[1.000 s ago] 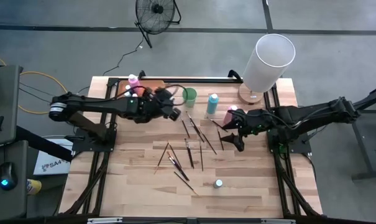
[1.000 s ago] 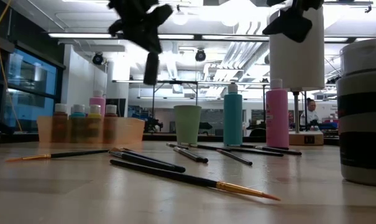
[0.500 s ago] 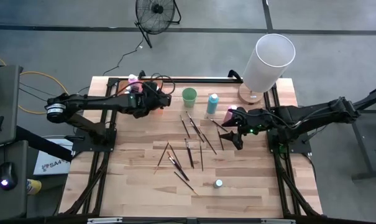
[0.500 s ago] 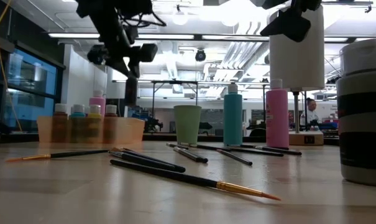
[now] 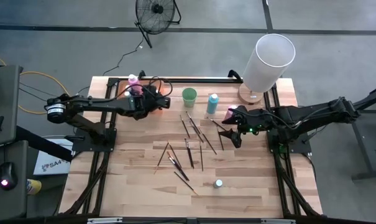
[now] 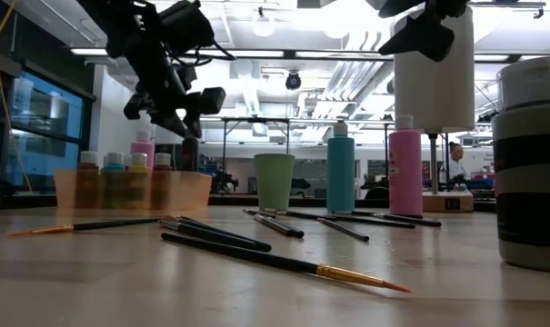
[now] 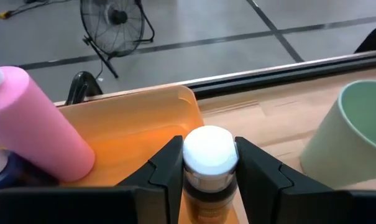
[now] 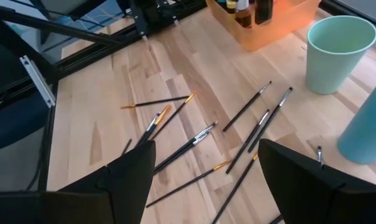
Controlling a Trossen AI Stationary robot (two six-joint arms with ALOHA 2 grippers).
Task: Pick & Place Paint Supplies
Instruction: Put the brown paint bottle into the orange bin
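Over the translucent orange plastic tray (image 7: 132, 118) at the back of the wooden bench (image 5: 138, 180), the left end effector (image 7: 207, 163) is clamped on a small white-capped paint bottle (image 7: 209, 155). The right end effector (image 8: 206, 165) hangs with fingers spread wide and empty above thin dark-handled brushes (image 8: 194, 142) scattered mid-bench, near the tall blue bottle (image 5: 212, 102).

A lab or workshop: concrete floor (image 5: 337, 25), floor fan (image 5: 156, 12), exposed ceiling ducts (image 6: 347, 82) and strip lights.
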